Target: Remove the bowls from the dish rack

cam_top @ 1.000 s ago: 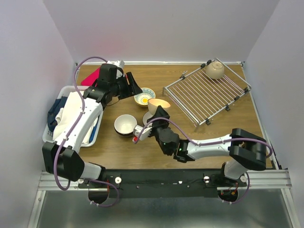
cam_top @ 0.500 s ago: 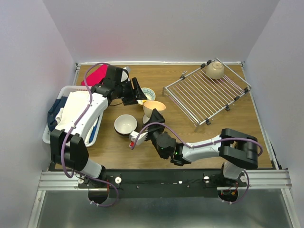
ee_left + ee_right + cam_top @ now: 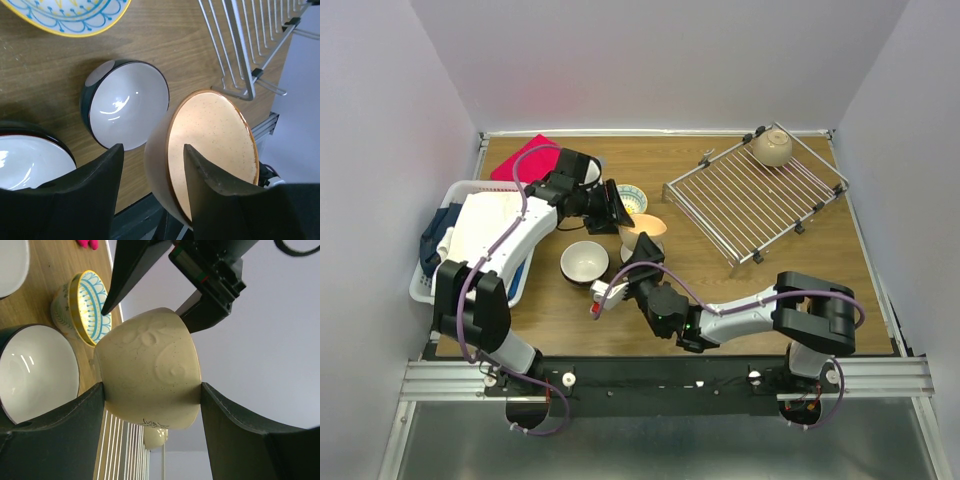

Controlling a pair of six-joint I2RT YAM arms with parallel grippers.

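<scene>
Now, looks like handover: right jaws clamped on cream bowl, tilted above counter, at 8 o'clock from dish rack. Left jaws apart, straddling its rim. Close left squarely on wall before right lets go; mind bowls beneath.

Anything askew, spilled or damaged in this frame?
Nothing spilled or broken. Only oddity: the cream bowl is clamped on its side in mid-air by the right gripper, with the left gripper open astride it.
</scene>
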